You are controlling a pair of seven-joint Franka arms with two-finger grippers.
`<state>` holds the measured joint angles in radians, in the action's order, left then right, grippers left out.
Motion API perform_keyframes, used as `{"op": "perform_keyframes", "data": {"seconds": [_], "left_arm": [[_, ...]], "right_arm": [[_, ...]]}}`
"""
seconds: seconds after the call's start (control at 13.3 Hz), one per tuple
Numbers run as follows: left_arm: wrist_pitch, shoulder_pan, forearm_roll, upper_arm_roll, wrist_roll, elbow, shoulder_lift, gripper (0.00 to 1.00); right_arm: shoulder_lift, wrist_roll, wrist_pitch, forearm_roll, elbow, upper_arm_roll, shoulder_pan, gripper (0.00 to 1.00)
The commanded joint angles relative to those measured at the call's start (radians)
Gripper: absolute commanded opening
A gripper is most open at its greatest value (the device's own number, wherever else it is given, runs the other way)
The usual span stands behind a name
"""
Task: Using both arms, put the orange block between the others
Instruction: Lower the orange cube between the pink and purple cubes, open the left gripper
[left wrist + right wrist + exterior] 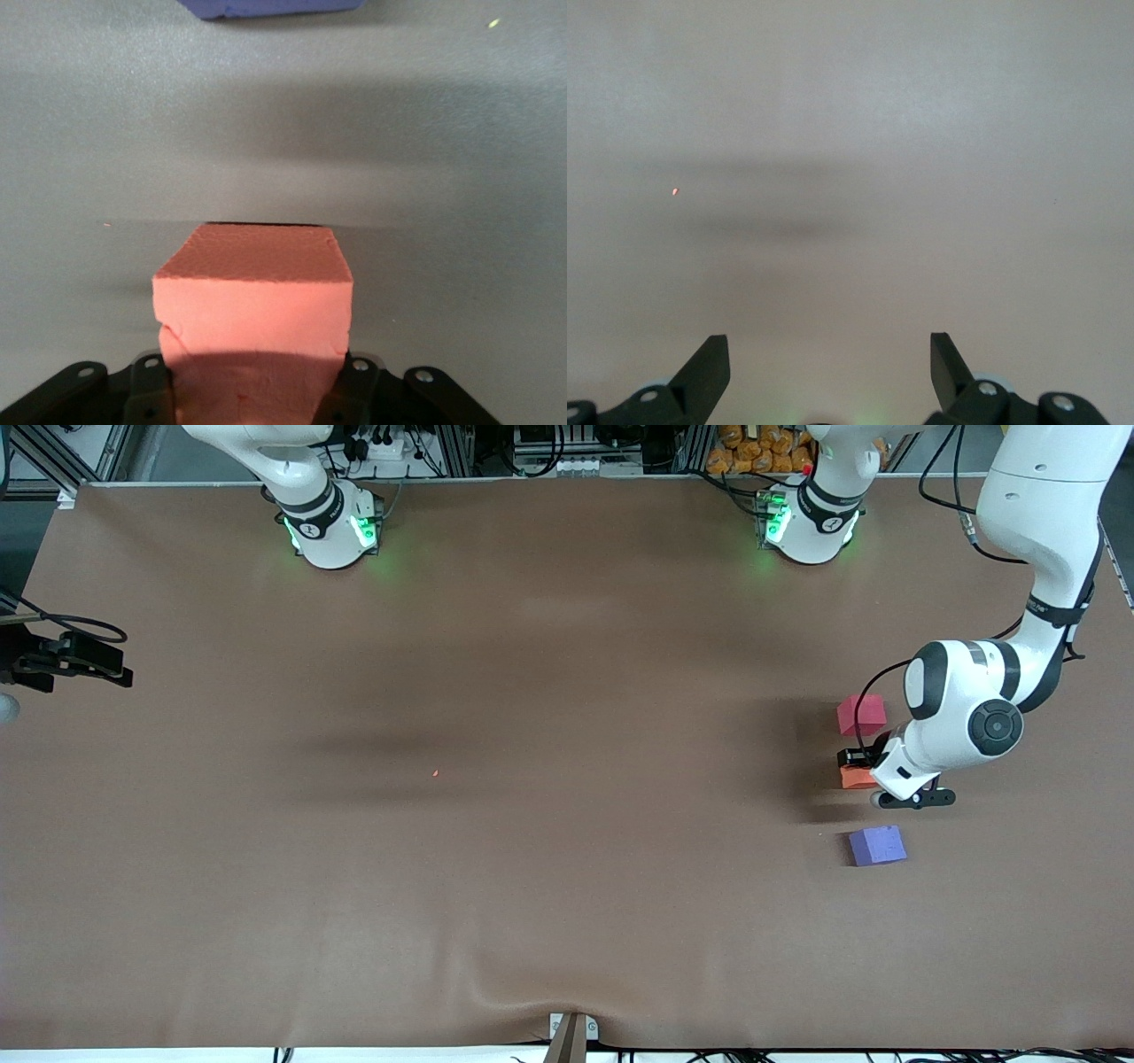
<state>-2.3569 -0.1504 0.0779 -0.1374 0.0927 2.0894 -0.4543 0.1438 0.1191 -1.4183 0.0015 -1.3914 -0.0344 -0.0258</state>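
The orange block (855,778) (252,301) is gripped low at the table by my left gripper (859,765) (255,367), which is shut on it. It lies in line between the others: the pinkish-red cube (861,714) is farther from the front camera, and the purple-blue cube (877,845) (266,7) is nearer. I cannot tell whether the block touches the table. The left arm's white wrist (961,708) leans over it. My right gripper (830,350) is open over bare table, holding nothing.
A tiny orange speck (435,772) (675,190) lies near the middle of the brown table (567,921). A black part with a cable (66,660) juts in at the right arm's end. Both green-lit bases (332,527) stand along the edge farthest from the front camera.
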Motion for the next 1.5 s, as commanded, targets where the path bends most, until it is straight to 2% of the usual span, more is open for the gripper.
{"op": "perform_keyframes", "data": {"seconds": [0.0, 0.15, 0.23, 0.3, 0.6, 0.75, 0.9, 1.2, 1.28, 1.43], "left_arm": [[-0.036, -0.026, 0.025, -0.004, -0.022, -0.005, -0.021, 0.0], [-0.041, -0.044, 0.025, -0.005, -0.042, -0.003, -0.021, 0.0], [-0.041, -0.044, 0.02, -0.007, -0.034, -0.003, -0.021, 0.32], [-0.041, -0.043, 0.019, -0.008, -0.04, -0.006, -0.021, 0.99], [-0.028, -0.009, 0.011, -0.066, 0.088, -0.015, 0.072, 1.0], [0.025, -0.009, 0.011, -0.094, 0.098, -0.06, 0.146, 1.0], [0.204, -0.009, 0.014, -0.117, 0.087, -0.161, 0.196, 1.0], [0.58, -0.011, 0.019, -0.169, 0.082, -0.423, 0.213, 1.0], [0.631, -0.011, 0.025, -0.178, 0.082, -0.481, 0.22, 1.0], [0.697, -0.011, 0.025, -0.182, 0.081, -0.537, 0.267, 1.0]], "right_arm": [[-0.018, 0.011, 0.009, -0.017, -0.008, 0.004, -0.008, 1.0], [-0.018, 0.008, 0.009, -0.014, -0.008, 0.002, -0.009, 1.0], [-0.018, 0.007, 0.01, -0.011, -0.008, 0.002, -0.009, 1.0], [-0.018, 0.007, 0.013, -0.009, -0.009, 0.002, -0.009, 1.0], [-0.012, 0.005, 0.055, -0.005, -0.009, 0.002, -0.014, 1.0], [-0.012, 0.005, 0.056, -0.005, -0.009, 0.002, -0.013, 1.0], [-0.012, 0.007, 0.062, -0.005, -0.012, 0.002, -0.013, 1.0], [-0.01, 0.007, 0.07, -0.005, -0.009, 0.002, -0.013, 1.0], [-0.012, 0.007, 0.07, -0.005, -0.009, 0.002, -0.013, 1.0], [-0.01, 0.007, 0.07, -0.005, -0.009, 0.002, -0.013, 1.0]]}}
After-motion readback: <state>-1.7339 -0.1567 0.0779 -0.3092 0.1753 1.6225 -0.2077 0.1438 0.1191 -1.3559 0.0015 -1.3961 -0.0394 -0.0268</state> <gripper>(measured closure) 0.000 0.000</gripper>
